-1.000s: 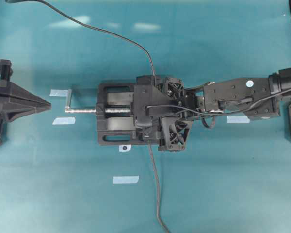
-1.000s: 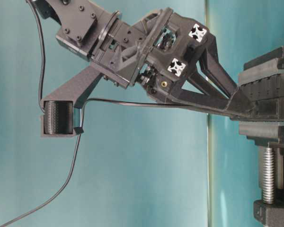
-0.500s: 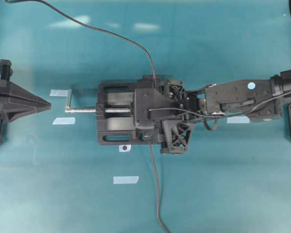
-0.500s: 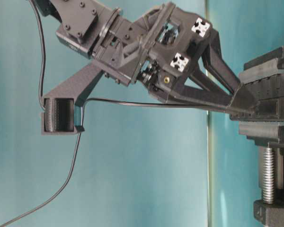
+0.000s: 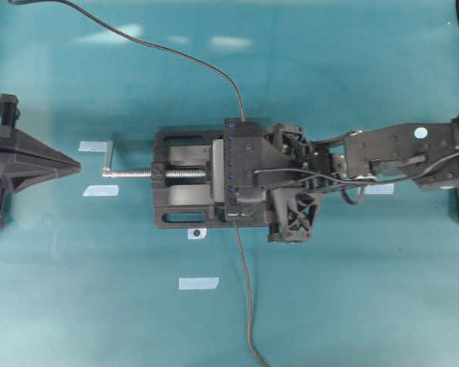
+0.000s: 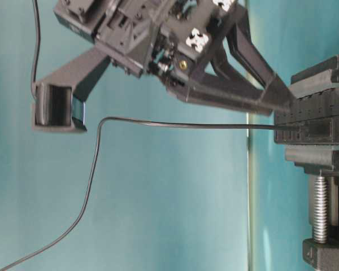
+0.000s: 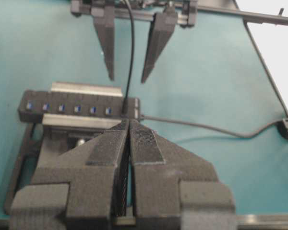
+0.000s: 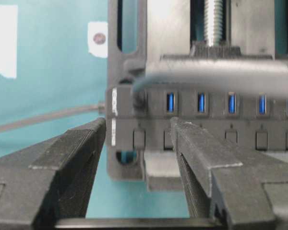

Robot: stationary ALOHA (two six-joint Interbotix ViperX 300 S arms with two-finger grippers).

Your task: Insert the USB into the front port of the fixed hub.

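Currently the USB (image 7: 129,108) sits plugged into the end socket of the fixed hub (image 7: 79,108), which is clamped in the vise (image 5: 185,188). From the right wrist view the plug is blurred behind its own cable (image 6: 175,125). The right gripper (image 7: 127,76) hangs above the hub with its fingers spread apart, holding nothing, the cable passing between them. The left gripper (image 7: 129,125) rests well apart at the table edge (image 5: 367,290), pads pressed together, empty.
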